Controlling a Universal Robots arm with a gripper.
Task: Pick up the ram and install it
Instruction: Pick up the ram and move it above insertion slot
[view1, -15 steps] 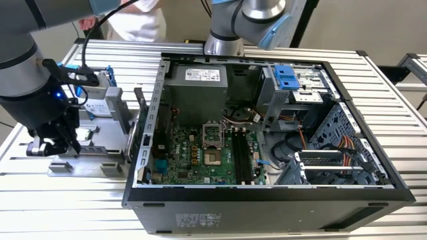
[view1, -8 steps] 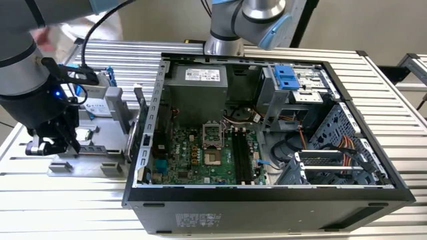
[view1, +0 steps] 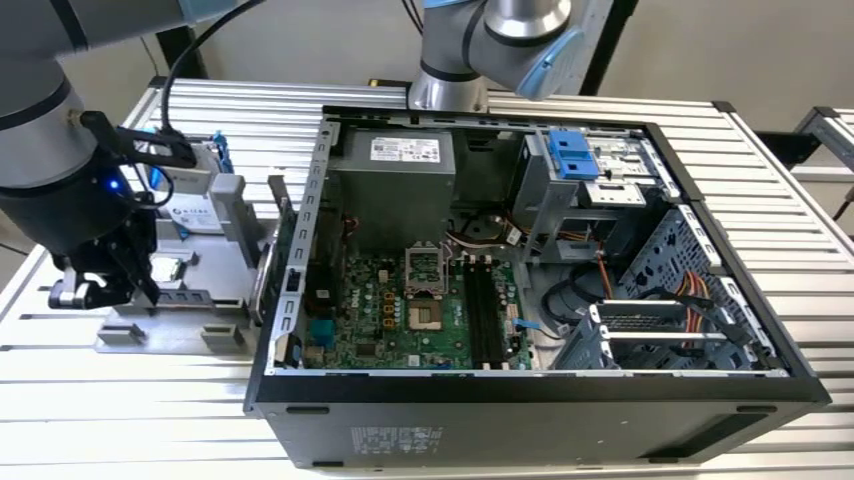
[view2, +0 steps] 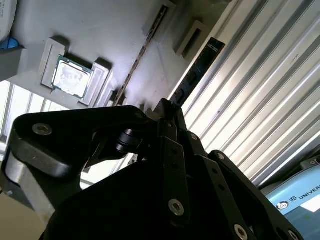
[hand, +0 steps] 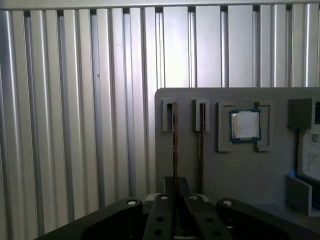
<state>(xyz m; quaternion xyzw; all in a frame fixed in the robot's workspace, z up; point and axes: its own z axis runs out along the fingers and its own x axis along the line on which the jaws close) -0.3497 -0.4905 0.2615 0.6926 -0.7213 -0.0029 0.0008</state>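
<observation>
One arm is hanging over the grey holder (view1: 200, 330) that is sitting on the ribbed worktop (view1: 134, 400), at the exterior view's left of the open computer case (view1: 534, 410). The tool (hand: 175, 182) is clenching the ram (hand: 175, 145): in both wrist views the two fingers are pressing against either face of the thin dark stick (view2: 200, 67), near one end.

The ram is held up clear of the holder, and the slot nearest the holder's side edge is empty.

In the first wrist view a second thin strip (hand: 201, 140) is standing edge-on in the neighbouring slot; I cannot tell what it is.

The small square chip (hand: 245, 125) is lying flat in its own recess just beyond that slot, apart from the tool. The silver hard drive (view1: 187, 195) is standing in its blue frame at the holder's far end.

Inside the case, the motherboard (view1: 400, 310) is lying face up, and its long black slots (view1: 483, 315) are showing nothing in them.
</observation>
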